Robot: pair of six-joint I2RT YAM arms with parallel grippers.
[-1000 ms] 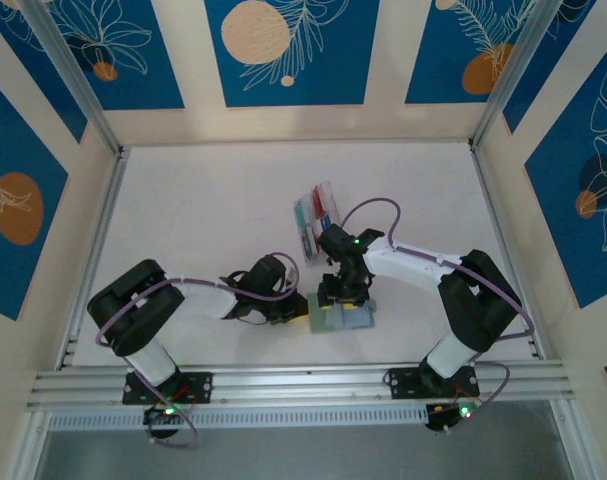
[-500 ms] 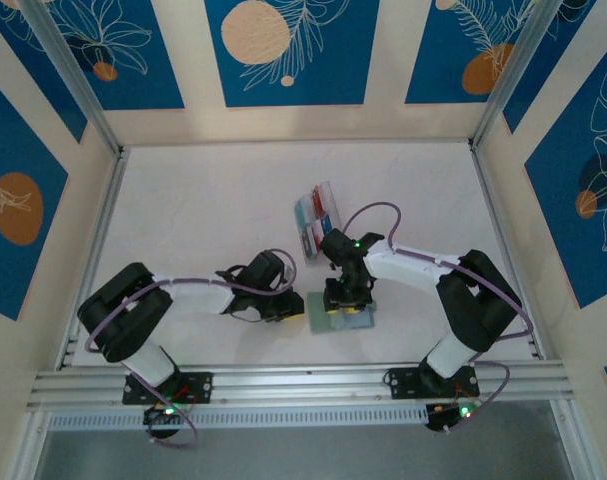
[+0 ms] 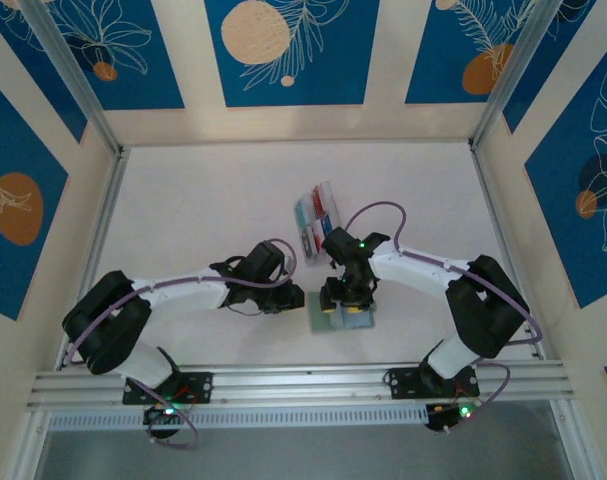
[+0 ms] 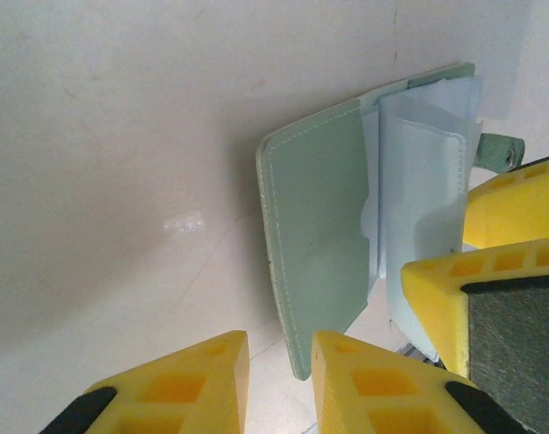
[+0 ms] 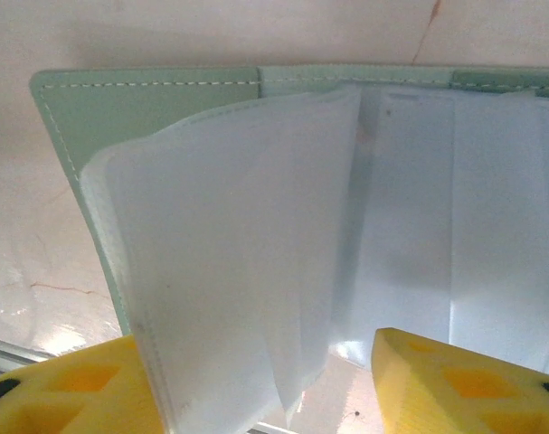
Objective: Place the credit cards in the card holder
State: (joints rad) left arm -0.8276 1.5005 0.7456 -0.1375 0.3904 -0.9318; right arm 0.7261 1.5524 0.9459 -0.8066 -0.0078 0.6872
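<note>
Yellow-tipped, the right gripper (image 5: 269, 389) hangs with its jaws wide apart astride the clear sleeves (image 5: 238, 235) of the open card holder (image 3: 319, 320), clamping nothing. The left gripper (image 4: 276, 384), its jaws a crack apart and empty, sits at the corner of the green cover (image 4: 319, 226). The holder lies on the tabletop (image 3: 203, 200) close to its near edge, about midway along, and the credit cards (image 3: 311, 215) wait in a clear box (image 3: 326, 190) just behind. The step would likely go best if the left gripper pins the cover flat while the right lifts one sleeve leaf, so a pocket gapes.
</note>
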